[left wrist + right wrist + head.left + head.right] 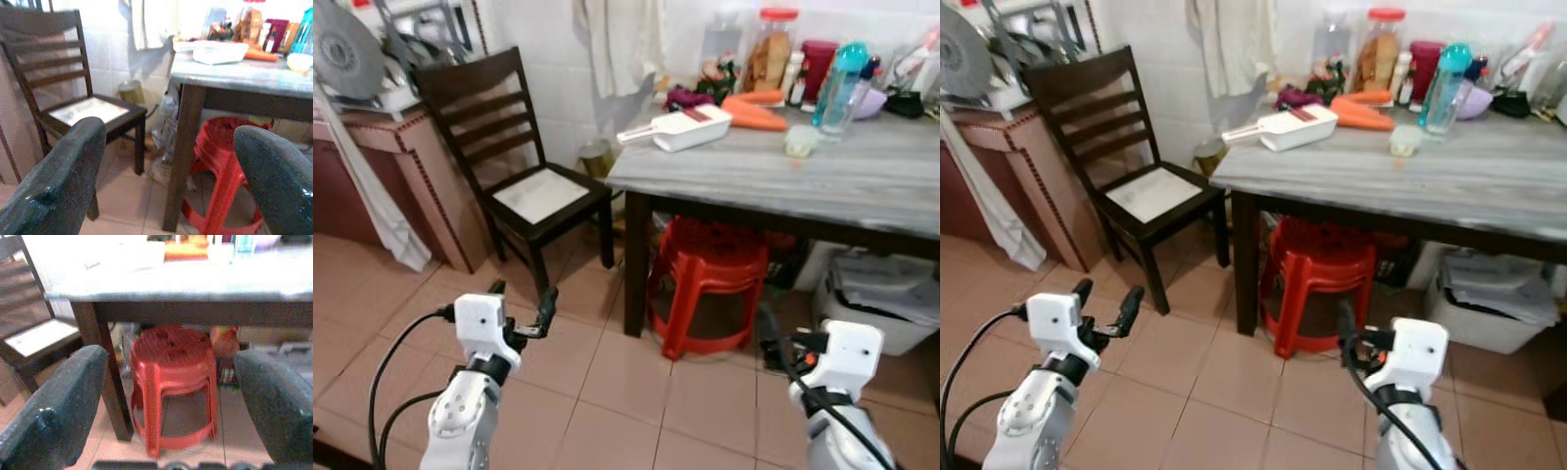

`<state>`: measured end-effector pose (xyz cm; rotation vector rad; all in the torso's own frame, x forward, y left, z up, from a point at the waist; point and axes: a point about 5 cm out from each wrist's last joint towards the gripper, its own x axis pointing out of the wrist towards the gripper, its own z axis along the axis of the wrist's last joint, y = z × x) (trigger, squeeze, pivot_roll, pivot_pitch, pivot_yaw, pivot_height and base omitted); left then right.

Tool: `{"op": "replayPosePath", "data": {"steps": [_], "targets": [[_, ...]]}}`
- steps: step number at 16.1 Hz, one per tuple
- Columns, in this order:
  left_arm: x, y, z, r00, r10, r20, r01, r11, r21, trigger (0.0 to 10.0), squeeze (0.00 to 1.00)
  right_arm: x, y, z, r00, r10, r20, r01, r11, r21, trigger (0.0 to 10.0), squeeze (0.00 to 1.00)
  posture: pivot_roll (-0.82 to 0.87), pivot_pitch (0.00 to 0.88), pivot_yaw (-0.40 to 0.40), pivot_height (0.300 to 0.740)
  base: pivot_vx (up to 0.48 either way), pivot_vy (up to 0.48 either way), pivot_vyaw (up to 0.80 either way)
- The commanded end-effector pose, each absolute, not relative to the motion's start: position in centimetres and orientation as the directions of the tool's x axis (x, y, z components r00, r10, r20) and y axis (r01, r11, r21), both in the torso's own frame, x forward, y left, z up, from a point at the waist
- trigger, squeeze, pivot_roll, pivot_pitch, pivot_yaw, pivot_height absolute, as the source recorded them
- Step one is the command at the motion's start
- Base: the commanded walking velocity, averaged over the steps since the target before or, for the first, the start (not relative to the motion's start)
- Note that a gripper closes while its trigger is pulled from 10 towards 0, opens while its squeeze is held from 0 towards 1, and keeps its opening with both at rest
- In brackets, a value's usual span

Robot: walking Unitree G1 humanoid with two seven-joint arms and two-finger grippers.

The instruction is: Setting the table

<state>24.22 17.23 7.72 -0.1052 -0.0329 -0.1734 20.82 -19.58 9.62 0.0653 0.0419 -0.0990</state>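
Both our grippers are held up at about table height with fingers spread and nothing between them: left gripper [522, 302] near the dark chair [509, 162], right gripper [1344, 333] before the red stool [710, 284]. Ahead, the grey table [862, 171] carries a white tray [683, 126], carrots [756, 111] and bottles.

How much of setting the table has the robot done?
Nothing looks done yet: the grey table holds clutter, a white container and bottles. In hand: nothing; the left gripper and right gripper are open, away from the table. All the setting is left.
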Motion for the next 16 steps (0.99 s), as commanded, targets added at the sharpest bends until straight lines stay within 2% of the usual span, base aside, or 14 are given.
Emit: {"op": "replayPosePath", "data": {"steps": [1, 3, 4, 8, 10, 14, 16], "targets": [[24.0, 17.1, 8.6, 0.98, -0.174, 0.094, 0.182, 0.98, -0.085, 10.0, 0.0, 20.7, -19.6, 10.7, 0.996, -0.088, 0.023, 0.087, 0.995, 0.038, 10.0, 0.0, -0.01, 0.0, 0.035, 0.74, 0.0, 0.0, 0.0], [23.5, 17.5, 8.3, 0.983, -0.166, 0.073, 0.172, 0.982, -0.078, 10.0, 0.0, 20.2, -19.4, 10.6, 0.996, -0.088, 0.019, 0.087, 0.996, 0.034, 10.0, 0.0, -0.02, 0.0, 0.043, 0.74, 0.0, 0.0, 0.0], [23.2, 18.0, 7.9, 0.98, -0.194, 0.042, 0.196, 0.98, -0.048, 10.0, 0.0, 20.1, -18.5, 10.7, 0.997, -0.074, 0.021, 0.073, 0.997, 0.039, 10.0, 0.0, -0.04, 0.0, 0.032, 0.74, 0.0, 0.0, 0.0], [25.0, 18.2, 8.4, 0.98, -0.188, 0.062, 0.19, 0.981, -0.029, 10.0, 0.0, 21.5, -17.0, 10.7, 0.999, -0.039, 0.031, 0.036, 0.996, 0.085, 10.0, 0.0, 0.01, 0.0, 0.015, 0.74, 0.0, 0.0, 0.0], [25.5, 17.4, 8.5, 0.982, -0.179, 0.063, 0.183, 0.981, -0.06, 10.0, 0.0, 22.2, -17.5, 10.0, 0.999, -0.029, 0.019, 0.028, 0.999, 0.046, 10.0, 0.0, 0.02, 0.0, 0.019, 0.74, 0.0, 0.0, -0.8], [25.2, 16.5, 8.4, 0.975, -0.218, 0.052, 0.221, 0.973, -0.071, 10.0, 0.0, 21.8, -18.0, 10.3, 0.999, -0.042, 0.017, 0.04, 0.997, 0.063, 10.0, 0.0, 0.01, 0.0, 0.017, 0.74, 0.0, 0.0, -0.8], [25.2, 15.9, 8.3, 0.969, -0.241, 0.051, 0.244, 0.967, -0.069, 10.0, 0.0, 21.9, -18.3, 10.1, 0.998, -0.066, 0.003, 0.065, 0.995, 0.069, 10.0, 0.0, 0.01, 0.0, 0.007, 0.74, 0.0, 0.0, 0.0]]}}
